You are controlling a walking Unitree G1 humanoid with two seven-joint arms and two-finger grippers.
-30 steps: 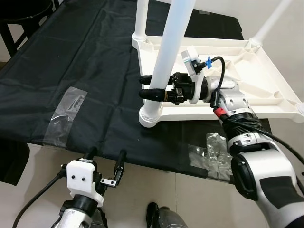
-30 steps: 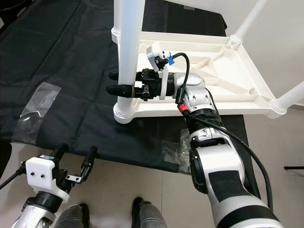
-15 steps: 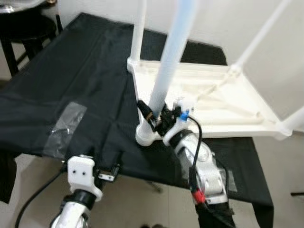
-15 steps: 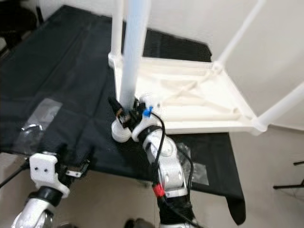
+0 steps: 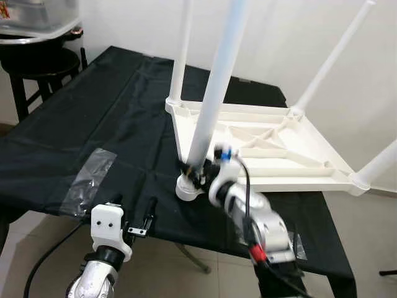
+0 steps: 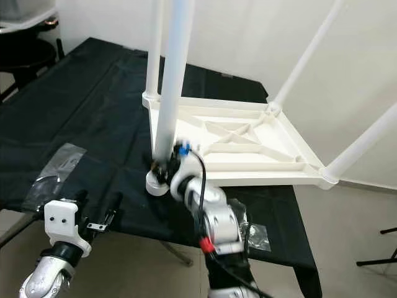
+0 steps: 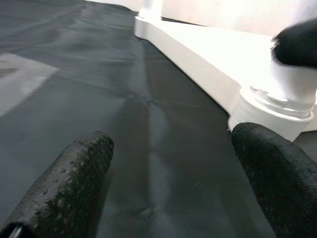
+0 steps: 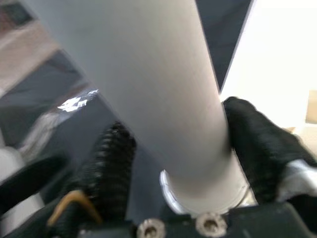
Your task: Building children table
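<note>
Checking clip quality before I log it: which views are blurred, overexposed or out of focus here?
Eye views: mostly sharp, motion smear on the right gripper at the near table leg. Left wrist view: white tabletop blown out, its fingers fairly sharp. Right wrist view: leg out of focus, bright washout upper right.

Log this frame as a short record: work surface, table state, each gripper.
surface: black cloth with clear tape patches
table: white, upside down, legs pointing up
near leg: seated in corner socket
right gripper: fingers on either side of the near leg at its base
left gripper: open, at the cloth's near edge, holding nothing
</note>
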